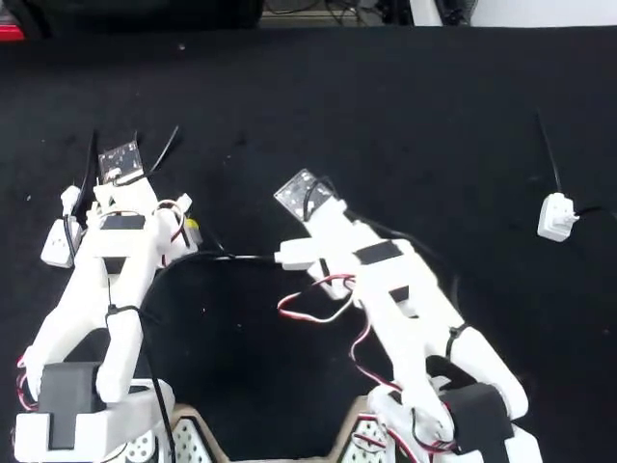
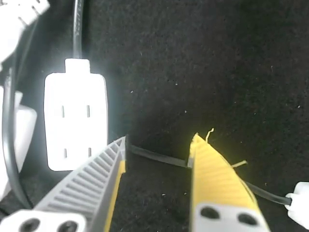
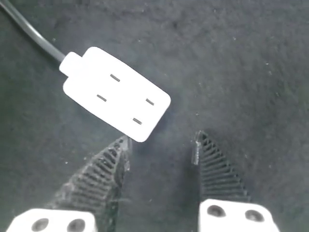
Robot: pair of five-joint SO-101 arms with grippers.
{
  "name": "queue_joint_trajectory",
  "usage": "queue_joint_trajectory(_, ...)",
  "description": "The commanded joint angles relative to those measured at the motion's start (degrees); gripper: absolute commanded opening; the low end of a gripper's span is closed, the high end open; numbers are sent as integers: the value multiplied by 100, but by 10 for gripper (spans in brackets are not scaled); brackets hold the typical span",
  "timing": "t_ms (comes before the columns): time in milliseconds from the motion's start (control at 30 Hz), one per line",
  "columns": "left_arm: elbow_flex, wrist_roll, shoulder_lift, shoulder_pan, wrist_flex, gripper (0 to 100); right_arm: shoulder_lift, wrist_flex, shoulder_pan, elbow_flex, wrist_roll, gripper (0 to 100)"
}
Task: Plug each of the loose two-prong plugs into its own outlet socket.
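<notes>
My left gripper [image 2: 159,145] is open, its grey and yellow fingers astride a thin black cable [image 2: 154,157]. Just beside one fingertip lies a white outlet socket [image 2: 75,116] with two pairs of slots, hidden in the high view under the left arm [image 1: 116,251]. My right gripper [image 3: 161,142] is open too, over bare cloth, one black fingertip close to a second white outlet socket [image 3: 116,99]. A white outlet socket with a plug [image 1: 554,217] already in it lies far right on the table. Another white plug [image 2: 300,208] sits at the left wrist view's edge.
The table is covered in black cloth [image 1: 386,116]. Black cables trail from the sockets and plugs, one [image 1: 236,257] running between the two arms. A small white plug [image 1: 69,200] lies by the left socket. Red and white servo wires [image 1: 318,299] hang off the right arm [image 1: 386,280].
</notes>
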Motion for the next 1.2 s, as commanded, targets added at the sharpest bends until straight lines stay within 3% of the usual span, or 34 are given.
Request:
queue_joint_trajectory(0, -40, 26, -185, -66, 9, 216, -101, -70, 211, -303, 123, 198)
queue_joint_trajectory(200, -40, 18, -176, -66, 9, 216, -884, 1345, 229, -725, 97, 198)
queue_joint_trajectory(367, -312, -18, -246, -66, 369, 216, -1727, 2488, 185, -1121, -809, 198)
queue_joint_trajectory(500, -1270, -738, -246, -295, 1336, 216, -1965, 1618, 193, -479, -1380, 149)
queue_joint_trajectory(667, -2818, -2022, -167, -1367, 2541, 220, -2079, 835, 220, 338, -1802, 134)
queue_joint_trajectory(800, -3503, -3226, -167, -2185, 2681, 220, -2290, 791, 220, 514, -1829, 197)
queue_joint_trajectory(933, -3662, -4123, -18, -2457, 2681, 220, -2440, 281, 185, 936, -1846, 222)
queue_joint_trajectory(1167, -4804, -4352, 1354, -2571, 2927, 219, -2519, -589, 211, 1534, -1846, 222)
